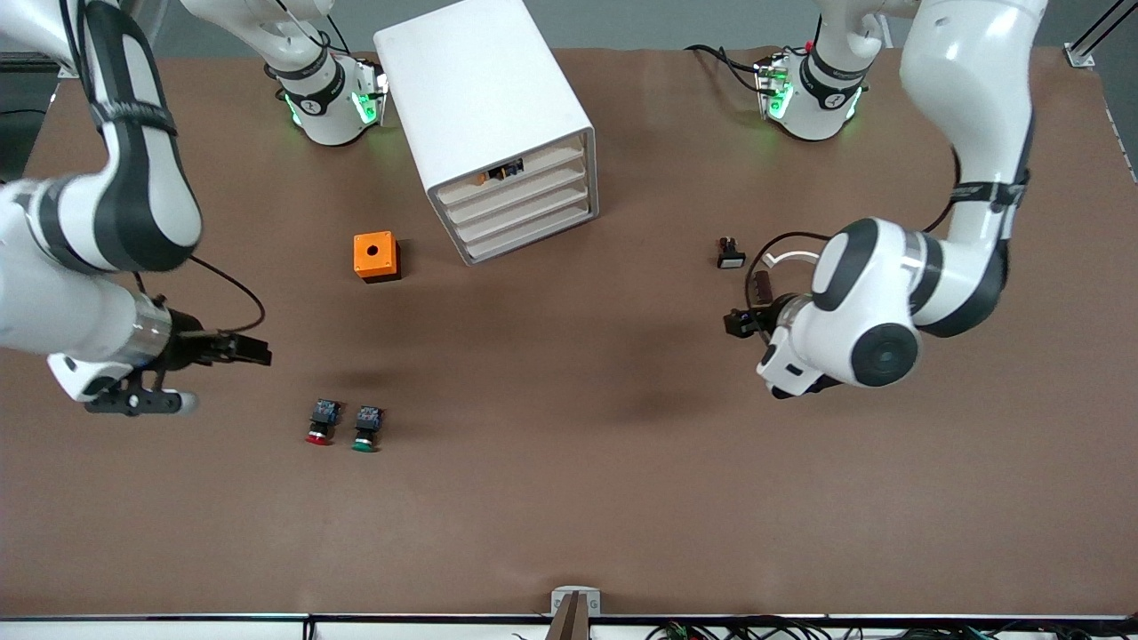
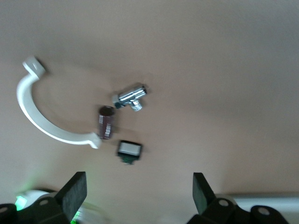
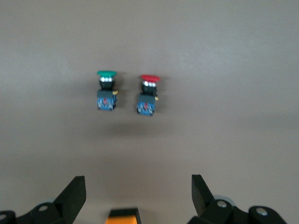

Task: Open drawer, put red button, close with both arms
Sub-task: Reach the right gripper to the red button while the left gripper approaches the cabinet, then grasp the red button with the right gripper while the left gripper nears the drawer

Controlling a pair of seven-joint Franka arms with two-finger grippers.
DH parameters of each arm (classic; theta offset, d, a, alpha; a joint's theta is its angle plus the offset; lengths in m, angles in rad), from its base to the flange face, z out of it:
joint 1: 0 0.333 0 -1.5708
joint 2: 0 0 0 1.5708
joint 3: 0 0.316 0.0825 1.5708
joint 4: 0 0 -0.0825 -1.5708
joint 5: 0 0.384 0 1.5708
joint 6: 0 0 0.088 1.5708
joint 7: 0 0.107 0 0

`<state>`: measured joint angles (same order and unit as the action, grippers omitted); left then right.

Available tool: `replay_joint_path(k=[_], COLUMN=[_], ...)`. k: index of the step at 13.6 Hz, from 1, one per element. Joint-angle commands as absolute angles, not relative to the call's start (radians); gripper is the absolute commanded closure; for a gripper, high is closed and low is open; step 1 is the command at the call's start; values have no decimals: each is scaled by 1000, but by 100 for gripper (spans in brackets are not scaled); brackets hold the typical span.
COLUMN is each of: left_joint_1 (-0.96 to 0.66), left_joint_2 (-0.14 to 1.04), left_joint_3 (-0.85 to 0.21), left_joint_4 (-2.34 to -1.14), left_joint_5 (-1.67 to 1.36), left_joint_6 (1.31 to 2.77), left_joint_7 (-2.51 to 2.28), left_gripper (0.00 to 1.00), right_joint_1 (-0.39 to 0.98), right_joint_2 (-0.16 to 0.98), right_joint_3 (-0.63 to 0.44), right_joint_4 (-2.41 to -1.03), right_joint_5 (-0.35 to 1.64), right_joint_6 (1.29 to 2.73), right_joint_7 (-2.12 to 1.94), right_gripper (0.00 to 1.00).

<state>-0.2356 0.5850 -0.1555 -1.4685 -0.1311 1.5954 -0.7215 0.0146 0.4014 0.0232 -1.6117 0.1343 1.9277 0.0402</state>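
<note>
hovering right claw (image 3: 135, 198) (fingers apart)

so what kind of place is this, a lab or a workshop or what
Most likely a robotics lab bench: two white robot arms stand at a brown-covered table, with a small white drawer cabinet and loose push-button switches laid out, and cabling along the table's edge.

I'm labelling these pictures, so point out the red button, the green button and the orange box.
red button (image 1: 318, 425): front view, on its black body.
green button (image 1: 365, 429): front view, on its black body.
orange box (image 1: 374, 252): front view, on its top face.
</note>
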Motion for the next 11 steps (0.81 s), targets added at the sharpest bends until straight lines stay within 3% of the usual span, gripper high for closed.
replay_joint_path(k=[1, 5, 11], left_joint_1=[-340, -449, -509], left_joint_2=[643, 713, 747], left_joint_3=[-150, -150, -150], left_joint_4=[-1430, -1431, -1433], left_joint_5=[-159, -321, -664], left_joint_6=[1623, 1710, 1710], left_joint_7=[-1022, -1409, -1808], left_gripper=[0, 0, 1], right_joint_1=[12, 34, 38], right_joint_2=[526, 652, 715], right_joint_3=[29, 29, 29], right_joint_4=[-1588, -1589, -1592], right_joint_5=[254, 264, 235], right_joint_6=[2020, 2160, 2197], right_joint_7=[83, 75, 66], right_gripper=[0, 0, 0])
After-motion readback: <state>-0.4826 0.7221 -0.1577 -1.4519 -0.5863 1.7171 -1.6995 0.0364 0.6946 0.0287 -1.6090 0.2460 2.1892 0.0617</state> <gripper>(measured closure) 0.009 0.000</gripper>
